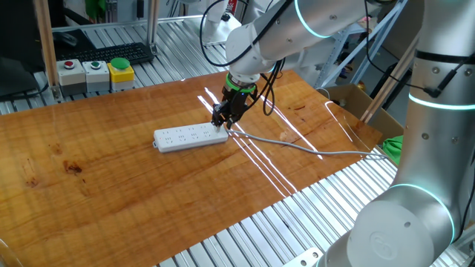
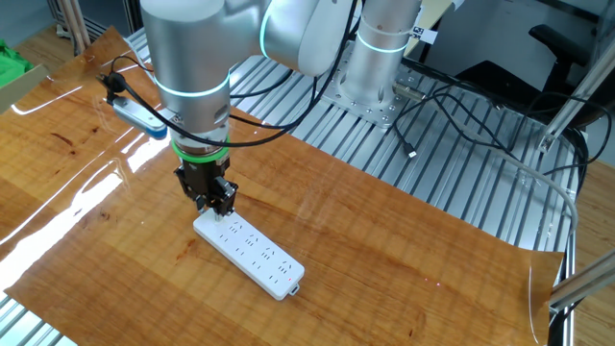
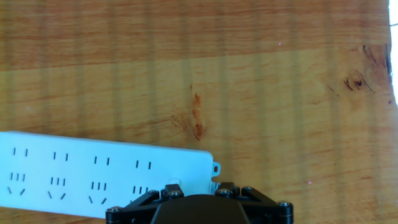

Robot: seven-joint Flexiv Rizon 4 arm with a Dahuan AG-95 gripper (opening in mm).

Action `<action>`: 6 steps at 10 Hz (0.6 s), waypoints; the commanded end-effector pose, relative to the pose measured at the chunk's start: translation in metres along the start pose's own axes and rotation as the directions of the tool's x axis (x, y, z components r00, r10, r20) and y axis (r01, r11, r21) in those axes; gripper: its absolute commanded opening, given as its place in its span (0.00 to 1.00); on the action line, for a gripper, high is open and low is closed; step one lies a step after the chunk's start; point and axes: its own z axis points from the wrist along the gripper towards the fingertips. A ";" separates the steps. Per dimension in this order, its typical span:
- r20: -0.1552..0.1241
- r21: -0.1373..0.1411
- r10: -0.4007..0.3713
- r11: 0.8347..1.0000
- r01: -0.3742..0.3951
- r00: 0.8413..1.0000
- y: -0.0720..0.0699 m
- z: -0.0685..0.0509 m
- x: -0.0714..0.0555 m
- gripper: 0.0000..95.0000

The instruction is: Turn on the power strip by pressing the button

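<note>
The power strip (image 1: pixel 191 137) lay mid-tabletop (image 1: pixel 111 193). The tool (image 1: pixel 225 119) hung over its 3 o'clock end; spread or pressed, I couldn't tell. It should push straight down, gently, on the button.

No readable text, label, brand or number shows in any view (the power strip (image 3: pixel 106 174) bears only dark socket slots, and a tag at twelve o'clock in the other fixed view is too small to read).
</note>
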 end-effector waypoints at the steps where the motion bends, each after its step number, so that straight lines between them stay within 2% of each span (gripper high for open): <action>1: -0.001 -0.010 -0.001 1.000 0.001 1.000 0.000 0.004 0.000 0.40; 4: 0.001 0.002 -0.001 1.000 0.001 1.000 -0.001 0.003 -0.002 0.40; 5: 0.000 0.020 -0.003 1.000 0.003 1.000 -0.001 0.001 -0.004 0.60; 6: 0.000 0.033 -0.002 0.999 0.002 1.000 -0.002 -0.001 -0.005 0.60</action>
